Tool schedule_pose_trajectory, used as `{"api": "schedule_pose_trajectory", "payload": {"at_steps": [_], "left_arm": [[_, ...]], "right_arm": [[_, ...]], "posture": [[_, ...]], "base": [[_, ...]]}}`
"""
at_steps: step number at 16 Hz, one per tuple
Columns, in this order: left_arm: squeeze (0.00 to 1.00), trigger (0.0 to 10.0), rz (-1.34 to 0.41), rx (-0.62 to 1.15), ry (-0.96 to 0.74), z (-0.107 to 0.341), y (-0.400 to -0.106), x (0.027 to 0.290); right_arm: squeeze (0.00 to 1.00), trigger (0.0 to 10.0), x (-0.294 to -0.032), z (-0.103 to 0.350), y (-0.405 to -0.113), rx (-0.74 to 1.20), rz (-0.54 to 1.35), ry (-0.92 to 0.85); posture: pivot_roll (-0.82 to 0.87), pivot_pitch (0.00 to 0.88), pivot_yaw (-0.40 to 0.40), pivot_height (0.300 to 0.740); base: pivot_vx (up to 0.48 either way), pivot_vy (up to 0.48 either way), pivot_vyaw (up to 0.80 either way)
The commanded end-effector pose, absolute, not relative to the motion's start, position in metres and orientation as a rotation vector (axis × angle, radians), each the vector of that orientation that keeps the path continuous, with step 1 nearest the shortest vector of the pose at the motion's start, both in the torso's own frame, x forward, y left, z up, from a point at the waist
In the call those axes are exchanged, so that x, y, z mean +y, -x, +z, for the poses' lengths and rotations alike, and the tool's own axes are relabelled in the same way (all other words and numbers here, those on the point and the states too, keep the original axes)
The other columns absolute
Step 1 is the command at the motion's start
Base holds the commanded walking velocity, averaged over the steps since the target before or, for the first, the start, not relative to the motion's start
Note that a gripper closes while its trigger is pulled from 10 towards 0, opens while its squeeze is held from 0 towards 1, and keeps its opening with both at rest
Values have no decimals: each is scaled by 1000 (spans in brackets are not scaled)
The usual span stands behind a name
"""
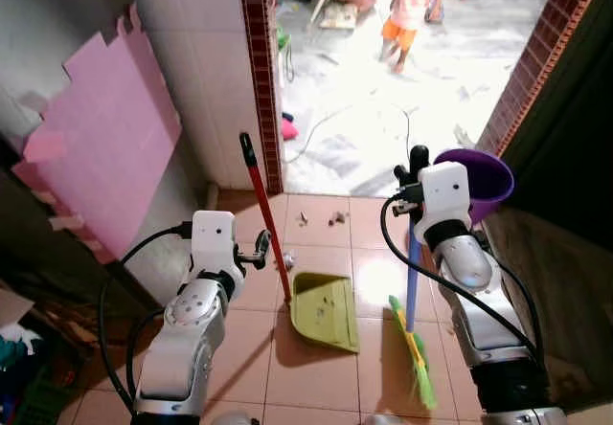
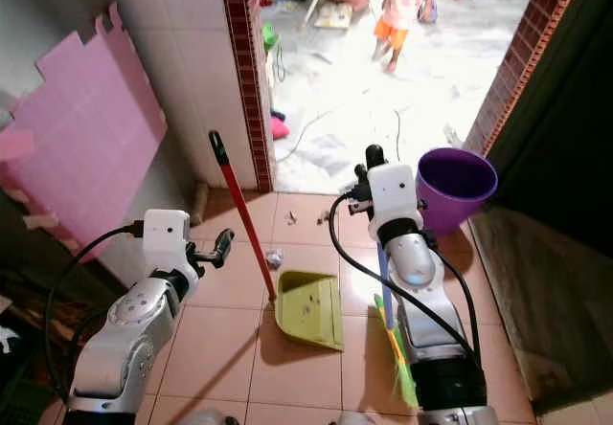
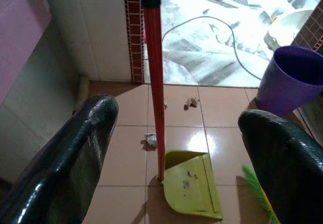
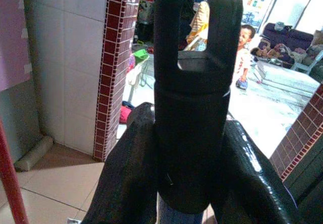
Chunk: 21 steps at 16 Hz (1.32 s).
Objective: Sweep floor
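The broom (image 1: 411,301) is held upright by the right pincer (image 4: 189,148), clenched on its black handle top, bristles resting on the tiled floor (image 1: 316,368). The left pincer (image 1: 259,248) is spread open just beside the red-handled dustpan (image 1: 326,312), untouched.

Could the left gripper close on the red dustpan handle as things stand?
Probably yes. The left gripper is open, level with the red dustpan handle, which stands upright just ahead of its fingers in the wrist view, with nothing between them.
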State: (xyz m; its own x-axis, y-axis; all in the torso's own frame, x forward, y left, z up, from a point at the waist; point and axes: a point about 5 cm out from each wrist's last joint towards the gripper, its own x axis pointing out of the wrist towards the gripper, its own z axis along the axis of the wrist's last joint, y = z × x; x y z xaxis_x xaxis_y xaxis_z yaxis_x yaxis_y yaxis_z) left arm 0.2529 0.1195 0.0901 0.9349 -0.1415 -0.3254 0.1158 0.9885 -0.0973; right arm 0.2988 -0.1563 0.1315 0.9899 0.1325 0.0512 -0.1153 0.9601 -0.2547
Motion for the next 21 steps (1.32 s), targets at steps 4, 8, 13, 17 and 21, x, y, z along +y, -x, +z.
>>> {"api": "schedule_pose_trajectory", "payload": {"at_steps": [4,8,13,17,21], "left_arm": [[0,10000,-118,339,62,89,-253,121],[0,10000,-122,333,61,90,-257,121],[0,10000,-123,339,55,88,-256,121],[0,10000,-125,340,44,87,-257,121],[0,10000,-102,328,47,88,-258,123]], "right_arm": [[0,10000,-152,143,-302,-125,148,260],[0,10000,-150,145,-305,-133,159,261],[0,10000,-147,144,-305,-135,183,262],[0,10000,-147,145,-305,-136,187,263],[0,10000,-147,143,-305,-132,199,259]], "posture": [[-43,0,21,740],[-41,0,21,740],[-40,0,21,740],[-41,0,23,740],[-43,0,22,740]], "base": [[305,0,0],[358,0,0],[409,0,0],[361,0,0],[0,0,0]]}}
